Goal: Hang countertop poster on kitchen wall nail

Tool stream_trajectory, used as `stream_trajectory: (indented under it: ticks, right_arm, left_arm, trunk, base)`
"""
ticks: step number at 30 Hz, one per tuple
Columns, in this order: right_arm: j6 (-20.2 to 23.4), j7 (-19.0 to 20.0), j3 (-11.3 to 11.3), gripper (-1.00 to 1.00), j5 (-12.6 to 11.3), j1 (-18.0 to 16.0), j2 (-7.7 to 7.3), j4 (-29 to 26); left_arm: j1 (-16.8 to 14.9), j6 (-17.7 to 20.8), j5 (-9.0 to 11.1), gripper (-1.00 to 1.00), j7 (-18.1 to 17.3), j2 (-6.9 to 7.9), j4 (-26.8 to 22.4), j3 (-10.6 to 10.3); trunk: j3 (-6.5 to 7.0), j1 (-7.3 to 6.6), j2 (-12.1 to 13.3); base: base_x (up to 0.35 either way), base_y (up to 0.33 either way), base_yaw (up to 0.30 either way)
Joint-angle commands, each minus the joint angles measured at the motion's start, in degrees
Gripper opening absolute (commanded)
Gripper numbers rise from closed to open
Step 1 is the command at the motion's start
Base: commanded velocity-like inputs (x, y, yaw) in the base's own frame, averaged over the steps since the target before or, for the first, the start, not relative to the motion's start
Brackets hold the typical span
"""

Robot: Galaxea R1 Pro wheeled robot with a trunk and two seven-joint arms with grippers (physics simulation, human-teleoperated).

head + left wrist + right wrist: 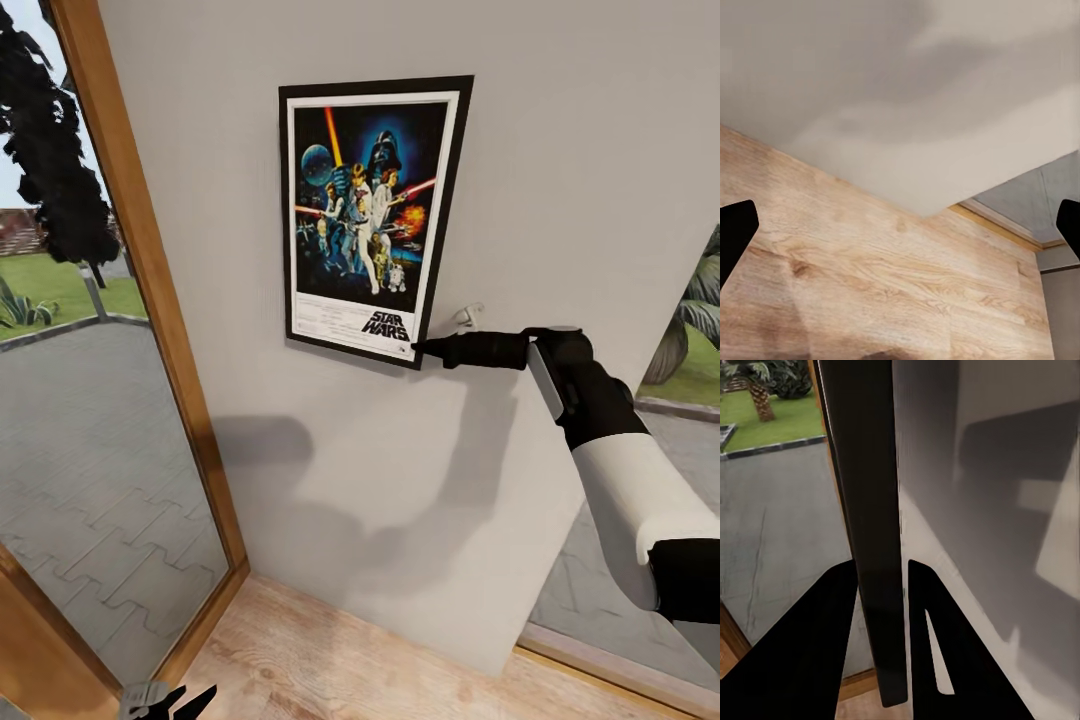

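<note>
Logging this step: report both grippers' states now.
Left gripper: open, holding nothing.
Right gripper: shut on the poster, at its lower right corner.

Matt wall (pixel 560 150), grained wooden floor (pixel 870 277)

Wooden floor (pixel 330 660), glass door (pixel 90 420)

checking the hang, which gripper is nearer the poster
Right. The right gripper is clamped on the poster's lower corner at the wall. The left gripper hangs low, open over the wooden floor, well below it.
</note>
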Motion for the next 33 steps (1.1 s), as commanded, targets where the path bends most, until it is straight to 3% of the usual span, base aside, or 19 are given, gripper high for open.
stream_trajectory:
  ticks: [1, 33]
  right_arm:
    - [0.47, 0.09, 0.16, -1.0, -0.49, -0.07, -0.07, 0.01]
    - [0.4, 1.02, 0.18, -1.0, -0.45, -0.07, -0.09, 0.09]
  left_arm:
    - [-0.06, -0.33, 0.41, 1.0, -0.07, 0.06, 0.03, -0.48]
    - [-0.06, -0.31, 0.41, 1.0, -0.07, 0.17, 0.03, -0.49]
  trunk:
    - [-0.13, 0.04, -0.13]
    - [-0.13, 0.04, -0.13]
  base:
    - [0.0, 0.0, 0.0]
    - [0.001, 0.025, 0.0]
